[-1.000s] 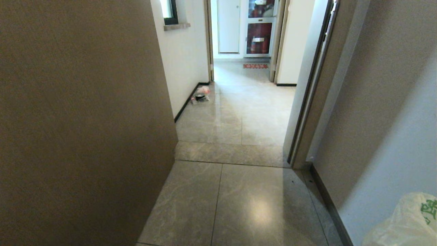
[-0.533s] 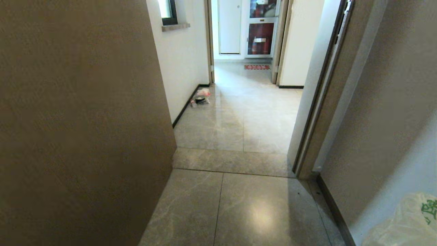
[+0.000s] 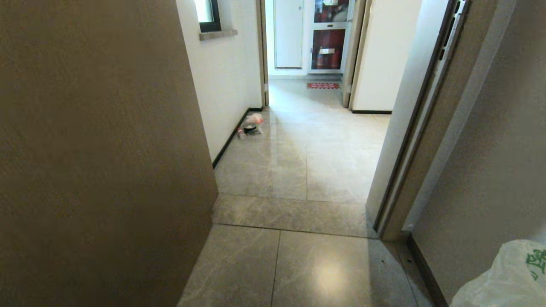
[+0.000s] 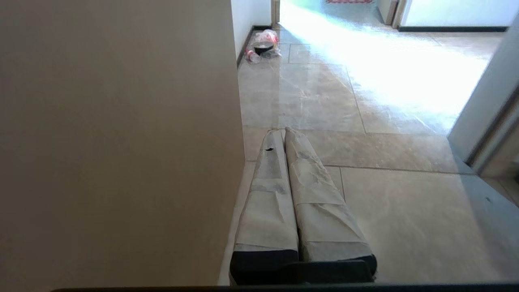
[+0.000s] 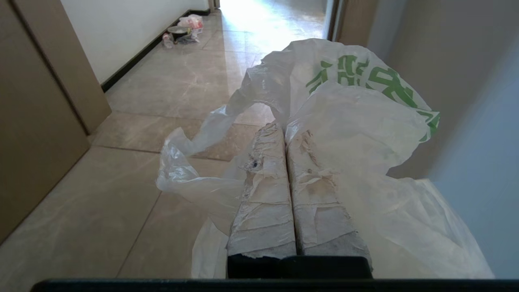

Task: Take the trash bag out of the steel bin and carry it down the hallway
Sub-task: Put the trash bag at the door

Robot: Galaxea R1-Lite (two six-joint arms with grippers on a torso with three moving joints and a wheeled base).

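Note:
The trash bag, thin crinkled white plastic with green characters, billows around my right gripper, whose taped fingers are shut on a pinch of it. A corner of the trash bag shows at the head view's lower right. My left gripper hangs shut and empty above the floor, close beside a brown panel. The hallway, with glossy grey tiles, white walls and black baseboard, runs ahead through a doorway. The steel bin is out of view.
A brown panel fills the left side. A door frame and a grey wall stand on the right. A clear bag with red contents lies by the left baseboard. A window with a stone sill is above it.
The whole head view has shifted: the doorway threshold and door frame sit lower and nearer, and the right wall has slid rightward, so the camera has moved forward. The bag stays in the right gripper.

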